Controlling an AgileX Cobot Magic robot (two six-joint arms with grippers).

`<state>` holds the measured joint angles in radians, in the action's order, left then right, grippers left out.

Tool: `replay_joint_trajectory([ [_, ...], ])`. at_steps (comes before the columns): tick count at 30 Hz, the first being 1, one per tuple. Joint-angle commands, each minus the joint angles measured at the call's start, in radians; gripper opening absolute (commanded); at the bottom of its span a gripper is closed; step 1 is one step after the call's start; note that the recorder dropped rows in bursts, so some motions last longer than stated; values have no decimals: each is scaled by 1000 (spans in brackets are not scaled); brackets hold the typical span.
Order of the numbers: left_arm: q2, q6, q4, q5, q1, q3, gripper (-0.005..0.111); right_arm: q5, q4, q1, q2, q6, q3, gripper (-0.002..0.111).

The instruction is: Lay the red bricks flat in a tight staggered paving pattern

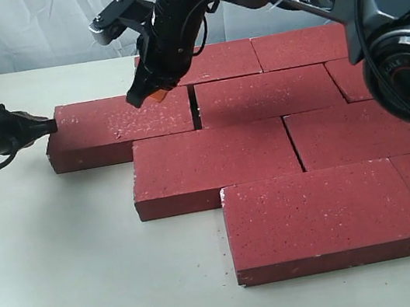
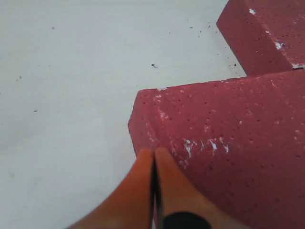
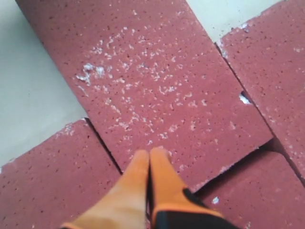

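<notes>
A: State of left gripper?
B: Fingers together, holding nothing; tips against the end face of the rough dark-red rectangular paving brick, probably to push it.
A: And right gripper?
B: Likewise closed and empty, hovering above that brick's top. A gap showed beside the neighbouring brick.

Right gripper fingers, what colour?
Orange fingers, black at the base; right wrist view shows it best.
</notes>
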<state>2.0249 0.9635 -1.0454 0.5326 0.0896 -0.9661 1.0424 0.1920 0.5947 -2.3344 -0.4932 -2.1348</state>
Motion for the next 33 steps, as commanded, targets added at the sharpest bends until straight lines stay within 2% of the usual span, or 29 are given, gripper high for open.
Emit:
replay_joint_trajectory([
  [1, 2, 3, 6, 6, -35, -9, 0, 18, -8, -21, 22, 0, 10, -1],
  [5, 47, 3, -1, -13, -62, -33, 0, 25, -6, -24, 22, 0, 10, -1],
  [14, 35, 5, -6, -39, -61, -33, 0, 56, -27, -24, 22, 5, 10, -1],
  [19, -1, 88, -99, -46, -61, -33, 0, 62, -41, -24, 22, 17, 10, -1],
  [25, -17, 153, -167, -68, -61, -33, 0, 179, 74, -24, 20, -53, 10, -1],
  [33, -17, 153, -162, -69, -61, -33, 0, 179, 134, -22, 20, -69, 10, -1],
])
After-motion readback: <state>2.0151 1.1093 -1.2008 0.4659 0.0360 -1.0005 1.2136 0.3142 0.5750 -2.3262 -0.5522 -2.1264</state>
